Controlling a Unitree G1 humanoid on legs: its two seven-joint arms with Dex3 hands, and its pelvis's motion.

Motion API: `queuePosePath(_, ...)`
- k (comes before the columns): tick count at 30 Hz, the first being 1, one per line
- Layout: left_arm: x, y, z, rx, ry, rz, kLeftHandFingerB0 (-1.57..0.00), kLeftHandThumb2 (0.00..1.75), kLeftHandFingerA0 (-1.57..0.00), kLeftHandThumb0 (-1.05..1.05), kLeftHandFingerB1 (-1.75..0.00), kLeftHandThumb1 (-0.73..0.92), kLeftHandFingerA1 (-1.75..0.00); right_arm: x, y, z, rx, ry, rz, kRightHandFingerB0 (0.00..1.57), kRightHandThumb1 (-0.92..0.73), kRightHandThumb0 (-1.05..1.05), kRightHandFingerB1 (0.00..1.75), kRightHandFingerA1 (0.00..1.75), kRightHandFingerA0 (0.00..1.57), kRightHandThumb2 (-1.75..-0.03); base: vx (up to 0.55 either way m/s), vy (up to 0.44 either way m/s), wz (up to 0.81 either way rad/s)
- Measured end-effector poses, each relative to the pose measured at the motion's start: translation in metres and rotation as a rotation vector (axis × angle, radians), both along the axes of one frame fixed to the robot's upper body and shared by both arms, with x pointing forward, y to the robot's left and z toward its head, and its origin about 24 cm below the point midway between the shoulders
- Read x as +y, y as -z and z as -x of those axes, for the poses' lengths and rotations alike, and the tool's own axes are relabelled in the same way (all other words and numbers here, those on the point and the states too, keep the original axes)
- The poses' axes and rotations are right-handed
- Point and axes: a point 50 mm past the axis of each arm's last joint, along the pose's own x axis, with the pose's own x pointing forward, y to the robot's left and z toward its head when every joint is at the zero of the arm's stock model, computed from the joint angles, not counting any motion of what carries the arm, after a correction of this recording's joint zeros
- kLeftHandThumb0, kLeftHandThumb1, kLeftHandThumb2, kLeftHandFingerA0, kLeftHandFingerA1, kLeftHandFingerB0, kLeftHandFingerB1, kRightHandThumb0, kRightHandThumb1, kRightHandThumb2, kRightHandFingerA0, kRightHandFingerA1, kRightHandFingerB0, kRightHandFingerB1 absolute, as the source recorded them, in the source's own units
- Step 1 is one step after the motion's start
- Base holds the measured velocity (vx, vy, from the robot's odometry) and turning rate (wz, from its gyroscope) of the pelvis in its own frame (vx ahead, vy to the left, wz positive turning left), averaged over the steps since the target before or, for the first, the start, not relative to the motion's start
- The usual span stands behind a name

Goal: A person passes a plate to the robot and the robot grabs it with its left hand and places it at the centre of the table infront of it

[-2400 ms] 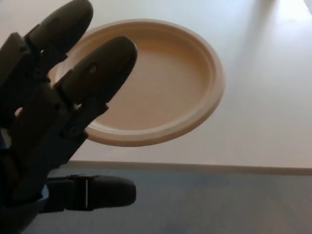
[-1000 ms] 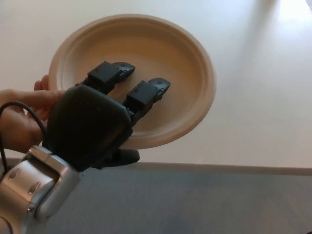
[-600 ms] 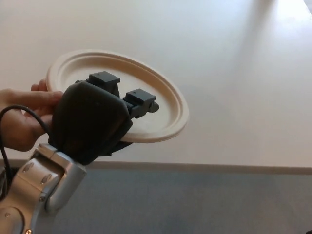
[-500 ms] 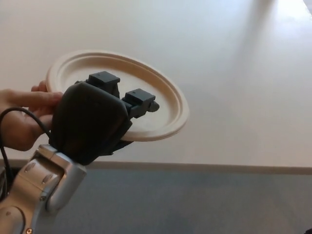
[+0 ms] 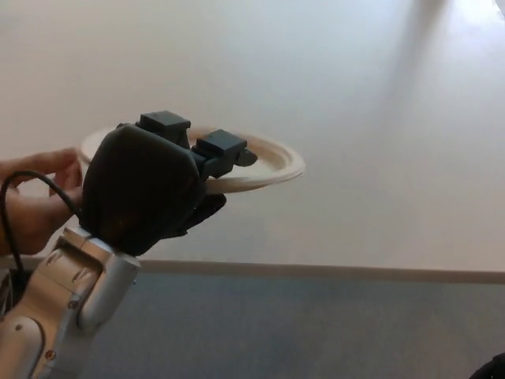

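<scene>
At the far left a person's hand (image 5: 35, 207) is hovering just beside the plate's left rim, partly cut off by the frame edge; whether it is touching the rim is hard to say. Next to it the robot's left hand (image 5: 146, 189) is clamping the plate (image 5: 268, 162) — two fingers (image 5: 225, 150) lying on top, the thumb showing underneath — and the plate is riding almost edge-on above the near left part of the pale table (image 5: 379, 118), not resting on it. The risk — judging from this grip at one rim only — is the plate tipping or sliding out during the carry, or being set down short of the centre. The black palm is hiding much of the plate; only a bit of the right hand is showing, at the bottom right corner.
</scene>
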Motion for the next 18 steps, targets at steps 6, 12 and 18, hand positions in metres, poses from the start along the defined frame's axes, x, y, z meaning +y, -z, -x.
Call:
queuePosePath(6, 0.002, 0.003, -0.004, -0.005, 0.023, 0.019, -0.8, 0.6, -0.85, -0.22, -0.84, 0.59, -1.45, 0.001, -0.003, -0.004, -0.007, -0.009, 0.0, 0.37, -0.61, -0.61, 0.58, 0.73, 0.66, -1.04, 0.0, 0.0, 0.0)
queuePosePath(12, -0.002, 0.007, -0.006, -0.005, 0.038, 0.02, -0.82, 0.57, -0.81, -0.19, -1.04, 0.55, -1.61, 0.001, -0.004, -0.005, -0.009, -0.019, 0.003, 0.46, -0.79, -0.63, 0.47, 0.62, 0.7, -0.63, 0.0, 0.0, 0.0)
queuePosePath(18, 0.0, 0.02, -0.018, 0.036, 0.013, 0.017, -0.81, 0.56, -0.79, -0.18, -1.13, 0.53, -1.59, 0.0, -0.004, -0.005, -0.008, -0.023, 0.007, 0.44, -0.78, -0.64, 0.46, 0.62, 0.7, -0.63, 0.0, 0.0, 0.0)
